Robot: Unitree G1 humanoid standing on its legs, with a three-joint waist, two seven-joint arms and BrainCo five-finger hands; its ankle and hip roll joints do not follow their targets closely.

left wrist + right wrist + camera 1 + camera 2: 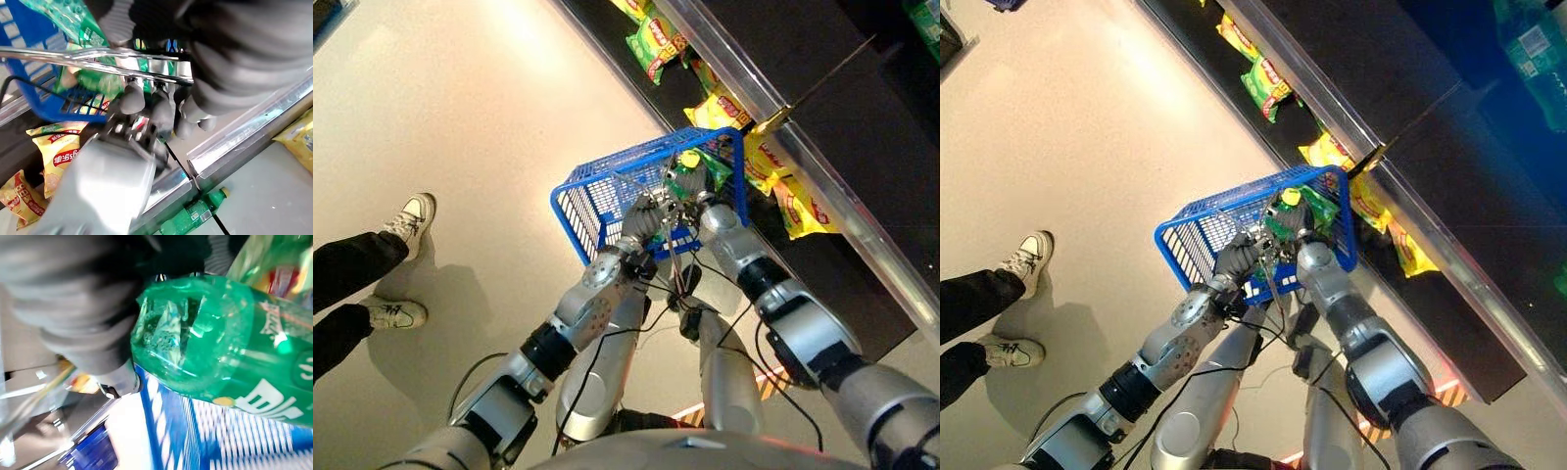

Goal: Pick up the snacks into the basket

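A blue wire basket (pixel 592 186) hangs in front of me over the floor, next to a low dark shelf. My left hand (pixel 641 223) is shut on its chrome handle (pixel 98 56), with the fingers (pixel 132 100) curled round the bars. Over the basket's far corner, my right hand (pixel 710 211) grips a green plastic bottle (pixel 220 338) with a yellow cap (pixel 688 159). A green packet (pixel 717 168) lies inside the basket beside it. Yellow snack bags (pixel 720 110) and a green one (pixel 654 41) lie on the shelf.
A silver rail (pixel 847 201) runs along the front of the shelf, just beyond the basket. More yellow bags (pixel 798 208) lie under it, and another green bottle (pixel 195 215) lies on the shelf. A person's legs in white shoes (pixel 411 220) stand at my left on the pale floor.
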